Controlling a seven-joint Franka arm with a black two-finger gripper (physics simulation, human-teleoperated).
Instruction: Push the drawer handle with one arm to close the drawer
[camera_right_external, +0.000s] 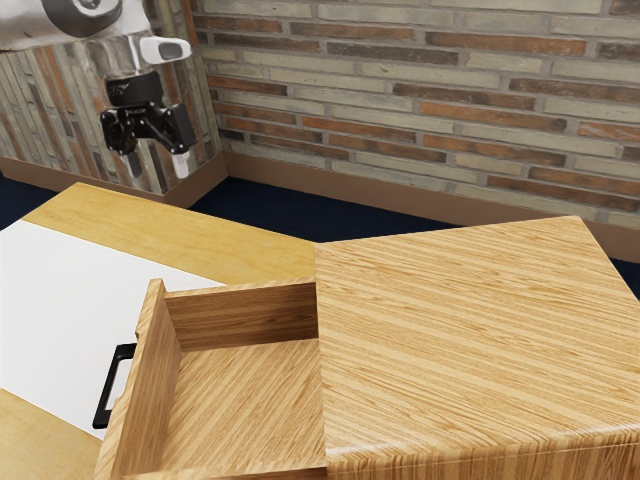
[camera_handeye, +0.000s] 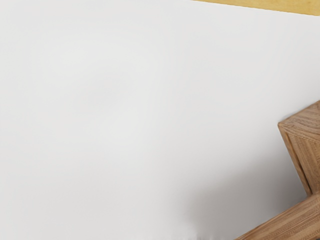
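Note:
The gripper (camera_right_external: 158, 164) hangs high at the exterior view's upper left, above and well apart from the drawer, its two fingers spread with nothing between them. A light wooden drawer (camera_right_external: 250, 395) stands pulled out of the wooden cabinet (camera_right_external: 470, 340), its inside bare. On the outer face of the drawer front sits a black handle (camera_right_external: 103, 398), untouched. In the wrist view, wooden parts (camera_handeye: 305, 145) of the furniture show beside the white surface; which parts they are I cannot tell. No handle can be made out there.
A white sheet or panel (camera_right_external: 60, 310) lies on the yellowish wooden table (camera_right_external: 190, 232), reaching up to the drawer front. Behind the table stands a brick wall (camera_right_external: 420, 100) with a brown baseboard. The cabinet's top rises above the table.

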